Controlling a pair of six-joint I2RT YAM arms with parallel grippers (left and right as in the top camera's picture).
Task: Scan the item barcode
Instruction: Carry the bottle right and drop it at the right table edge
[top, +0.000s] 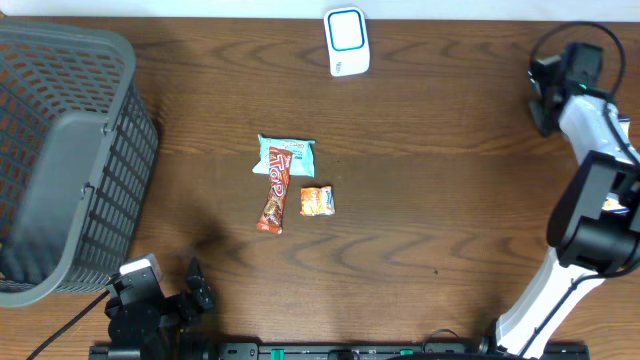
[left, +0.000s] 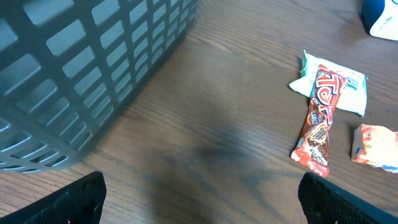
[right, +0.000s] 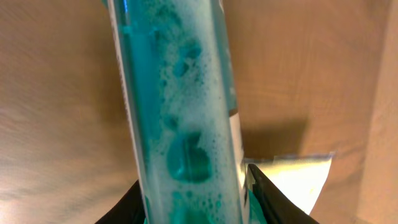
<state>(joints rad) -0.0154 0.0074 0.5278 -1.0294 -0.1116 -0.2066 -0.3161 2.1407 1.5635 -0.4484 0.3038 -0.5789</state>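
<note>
Right fingers (right: 277, 202) are clamped on a clear bottle (right: 180, 112), one finger on each side of its lower body. The bottle runs up and away from my wrist camera, tilted a touch. It's out at the right edge of the tabletop (top: 450, 200), well apart from the white-and-blue scanner (top: 347, 40) at the far middle.

Inside, teal liquid is frothed with bubbles, so I judge it as sloshy weight that shifts as I turn it. The wall looks smooth, stiff and glossy, which probably makes it slippery and prone to rolling between two flat fingers. I'd hold it low on the straight part of the body and squeeze across the widest line, firmly but without crushing it.

A pale strip runs down one side and may be a label edge. I can't see a barcode from here.

Left fingers (left: 68, 202) are spread wide with nothing in them. They hang well above the table near the gray basket (top: 130, 170), with the candy bar (top: 275, 195) and two small packets ahead.
</note>
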